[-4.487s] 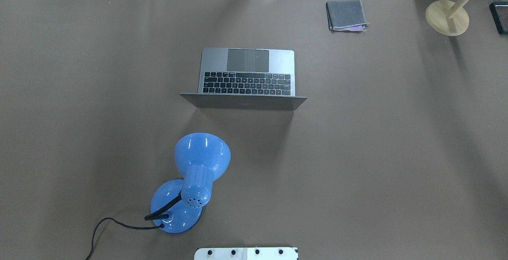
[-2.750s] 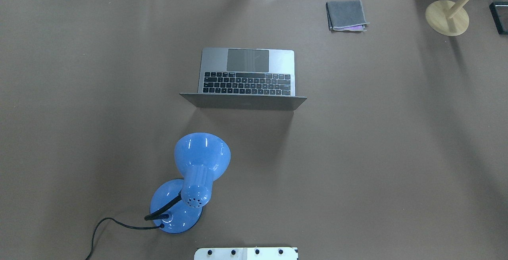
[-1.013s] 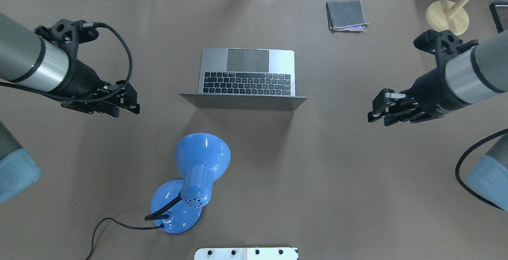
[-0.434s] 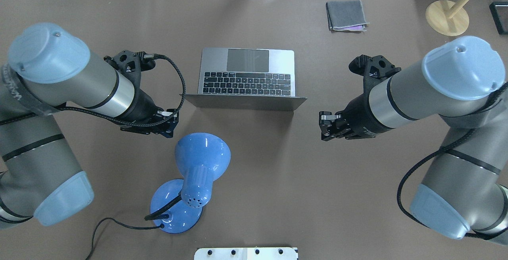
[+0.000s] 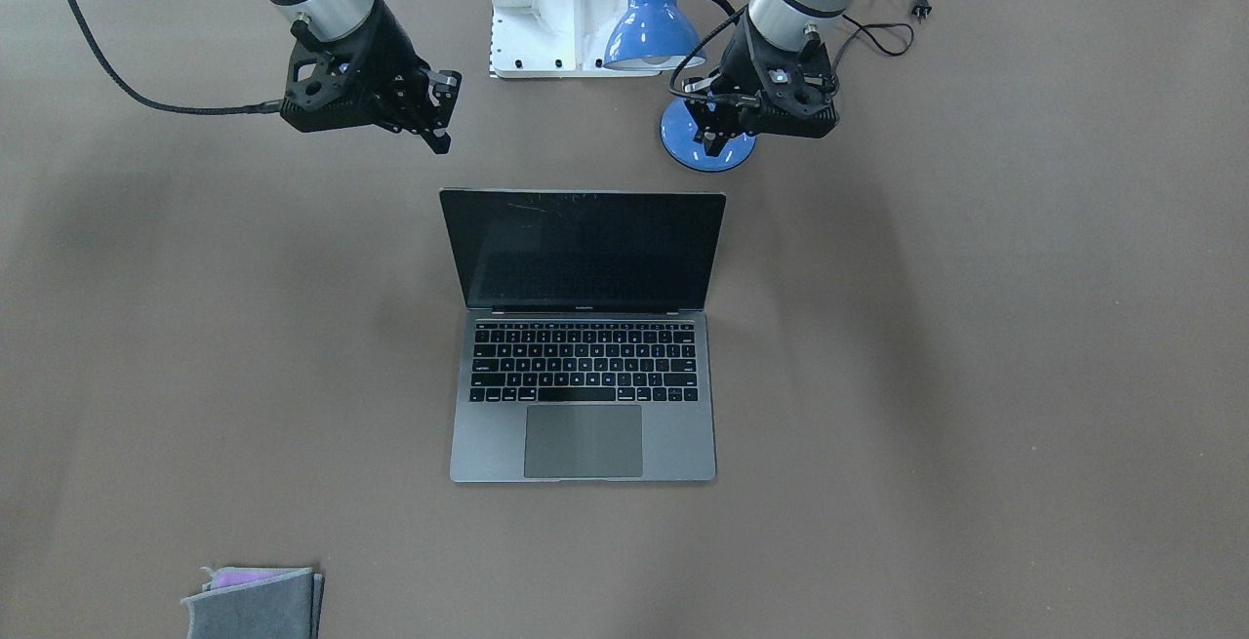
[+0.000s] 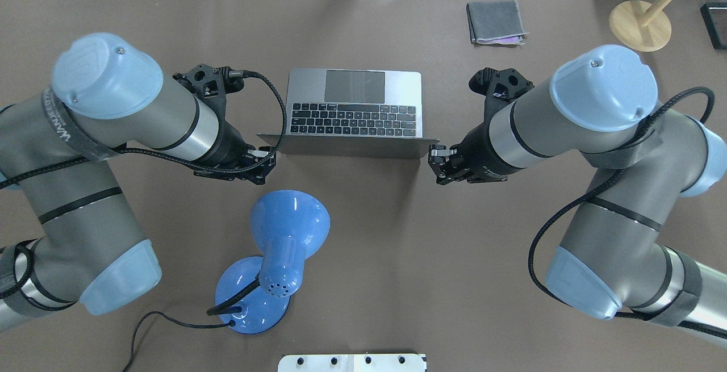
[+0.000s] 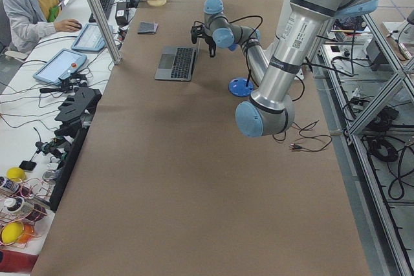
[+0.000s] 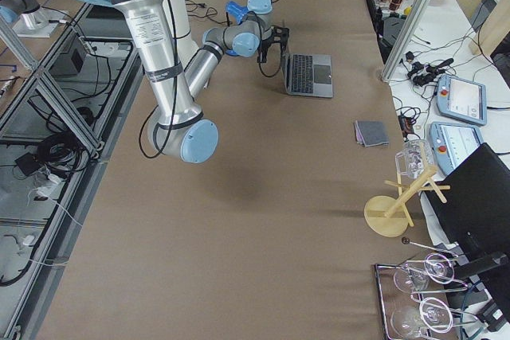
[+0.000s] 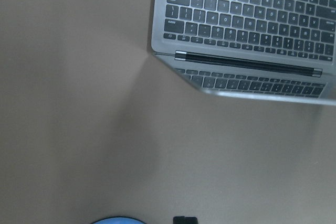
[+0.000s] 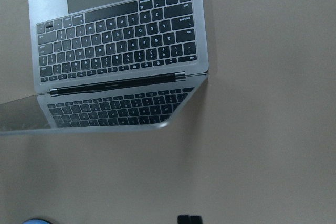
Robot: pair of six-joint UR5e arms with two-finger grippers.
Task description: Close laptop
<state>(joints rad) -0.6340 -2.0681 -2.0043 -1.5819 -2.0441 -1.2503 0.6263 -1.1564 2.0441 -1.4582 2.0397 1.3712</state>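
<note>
Brown table (image 6: 511,304), left arm (image 6: 113,111) and right arm (image 6: 568,116) both reaching in over it. Laptop (image 6: 355,111) sits mid-table, open, lid tilted a little past upright, screen facing the far side and lid back toward the robot. Blue desk lamp (image 6: 284,235) stands near side, left of centre. Folded grey cloth (image 6: 495,21) lies far right. Left gripper (image 6: 262,166) hangs by the lid's left corner, right gripper (image 6: 438,164) by its right corner. Both are clear of it, jaws together on nothing.
</note>
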